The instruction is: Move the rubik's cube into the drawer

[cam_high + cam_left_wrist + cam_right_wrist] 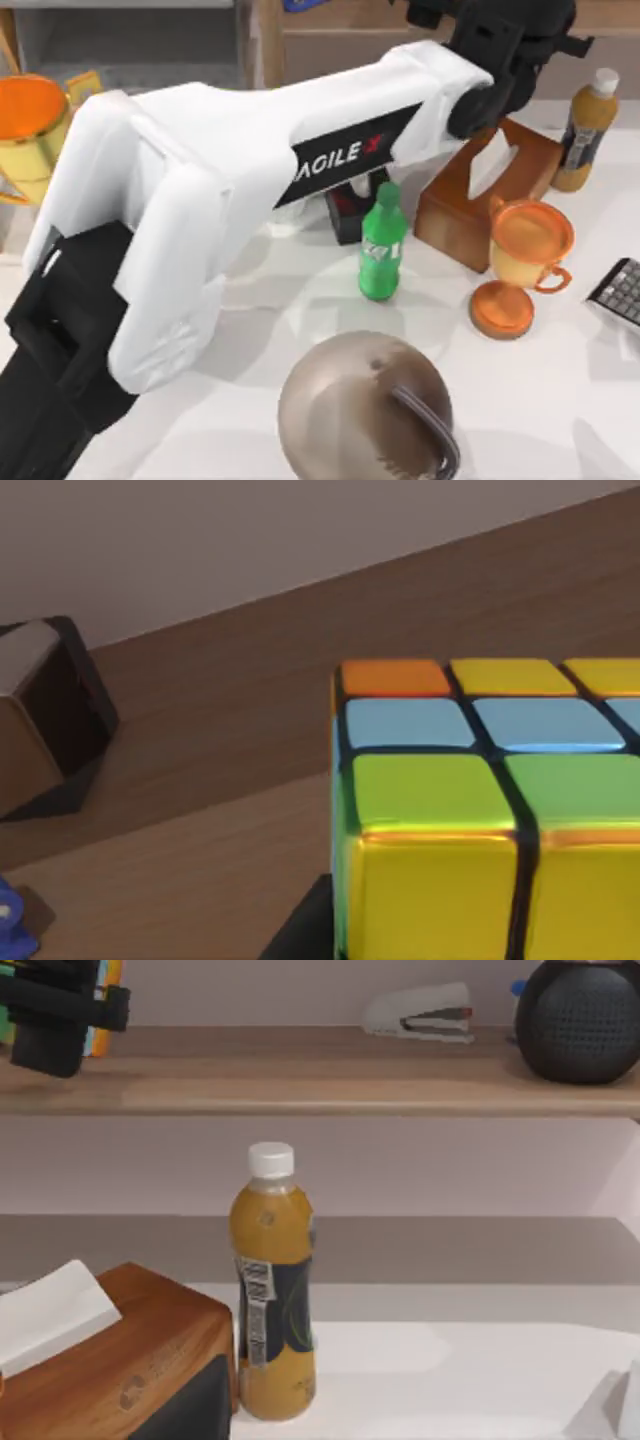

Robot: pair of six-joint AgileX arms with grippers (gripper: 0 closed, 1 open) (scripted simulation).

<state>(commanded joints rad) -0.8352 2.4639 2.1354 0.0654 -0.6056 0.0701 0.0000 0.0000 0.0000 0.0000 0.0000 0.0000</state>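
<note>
glossy white left arm (250,160) with black "agile x" band, black joints and wrist.

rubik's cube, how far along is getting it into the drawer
Nothing looks finished yet. In hand: the left arm stretches across the table to the brown shelf, and its wrist view shows the rubik's cube resting there, right in front of the camera. The left gripper is up at the shelf, grip unclear. Left: lifting the cube, carrying it to the drawer and releasing it.
</note>
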